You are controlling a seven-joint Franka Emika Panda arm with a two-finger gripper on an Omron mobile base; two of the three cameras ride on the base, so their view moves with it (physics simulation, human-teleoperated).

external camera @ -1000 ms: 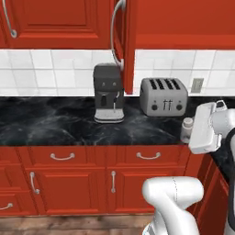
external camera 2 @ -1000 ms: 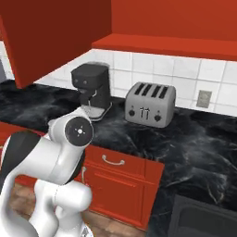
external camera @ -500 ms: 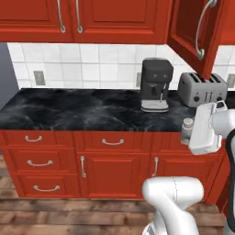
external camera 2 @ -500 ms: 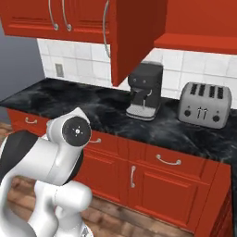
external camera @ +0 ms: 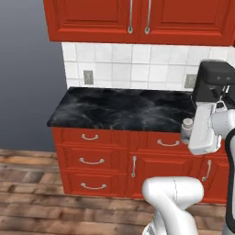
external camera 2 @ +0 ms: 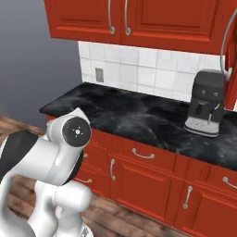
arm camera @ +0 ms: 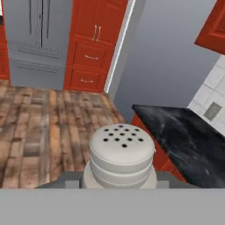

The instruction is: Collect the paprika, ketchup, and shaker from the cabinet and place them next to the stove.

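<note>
Hand view, shaker with perforated top clamped in gripper, no legible writing

Your arm is glossy white, built of thick rounded segments with dark bands where they join. On its near joint you see a round black cap ringed with small pale dots. A smooth white elbow bulges low, and the hand housing is a boxy white block.
</note>
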